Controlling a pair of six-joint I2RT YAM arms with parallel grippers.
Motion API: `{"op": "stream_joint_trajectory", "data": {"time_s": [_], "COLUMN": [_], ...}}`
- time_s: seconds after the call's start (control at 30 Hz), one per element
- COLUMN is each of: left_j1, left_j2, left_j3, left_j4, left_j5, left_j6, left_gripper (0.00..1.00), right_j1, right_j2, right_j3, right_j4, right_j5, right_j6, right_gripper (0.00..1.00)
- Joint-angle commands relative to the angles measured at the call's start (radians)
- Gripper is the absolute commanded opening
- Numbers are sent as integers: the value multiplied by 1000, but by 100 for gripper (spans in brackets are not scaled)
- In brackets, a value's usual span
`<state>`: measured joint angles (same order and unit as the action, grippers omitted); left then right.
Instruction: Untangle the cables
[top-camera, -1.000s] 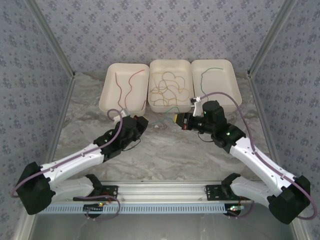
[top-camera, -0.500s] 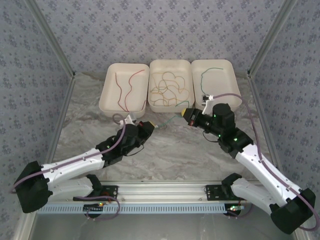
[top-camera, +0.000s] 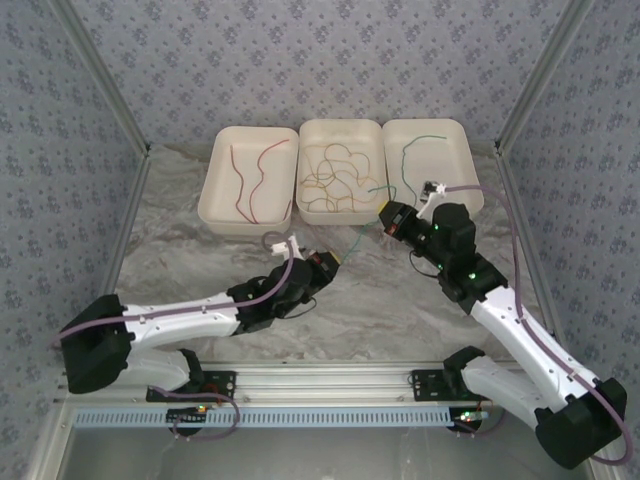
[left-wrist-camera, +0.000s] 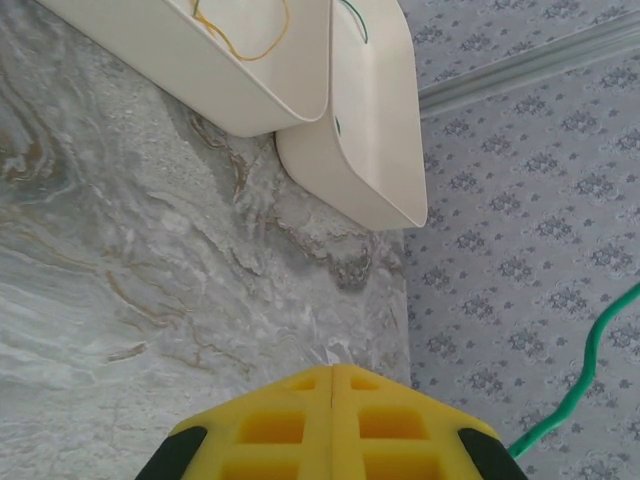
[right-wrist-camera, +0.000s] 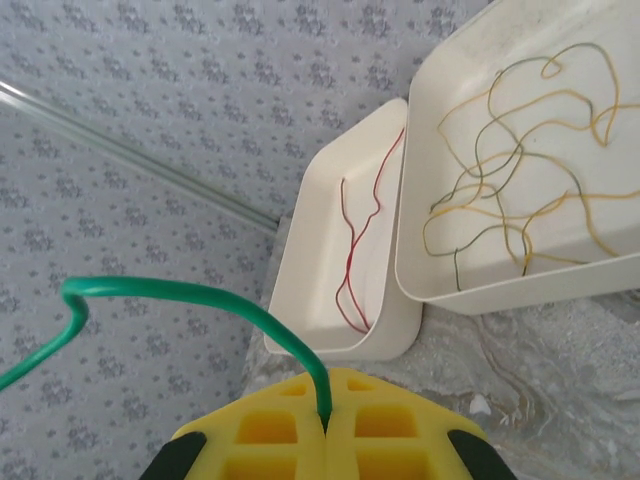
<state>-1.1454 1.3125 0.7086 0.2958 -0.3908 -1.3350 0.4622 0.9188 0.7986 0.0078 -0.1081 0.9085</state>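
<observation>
The right end effector (right-wrist-camera: 326, 385) clamps the green cable (right-wrist-camera: 200, 296). The left end effector (left-wrist-camera: 332, 375), closed, seems to pinch its other end above the bench (top-camera: 380, 300). Pulling the two apart might snap the cable or slip it free.

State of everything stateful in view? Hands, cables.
Right hand: shut on the green cable, strung between the hands.
Left hand: shut, apparently on its other end.
Yellow and green cables: tangled in the middle tray.
Red cables: two, laid out in the left tray.
Second green cable: lying loose in the right tray.
</observation>
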Motion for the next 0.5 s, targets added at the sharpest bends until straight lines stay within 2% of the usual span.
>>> {"op": "stream_joint_trajectory", "data": {"time_s": [0.0,0.23,0.47], "left_j1": [-43,-59,-61], "left_j2": [76,120,128], "left_j3": [-38,-40,-27], "left_j4": [-222,-182,-192], "left_j5": [-3,-9,4], "left_j6": [72,68,79], "left_gripper": [0,0,0], "right_j1": [-63,-124,-190], "right_j2": [-22,-20,19], "right_j3": [32,71,147], "right_j4": [298,305,302], "right_j5": [223,238,140], "right_j6": [45,83,68], "right_gripper": [0,0,0]}}
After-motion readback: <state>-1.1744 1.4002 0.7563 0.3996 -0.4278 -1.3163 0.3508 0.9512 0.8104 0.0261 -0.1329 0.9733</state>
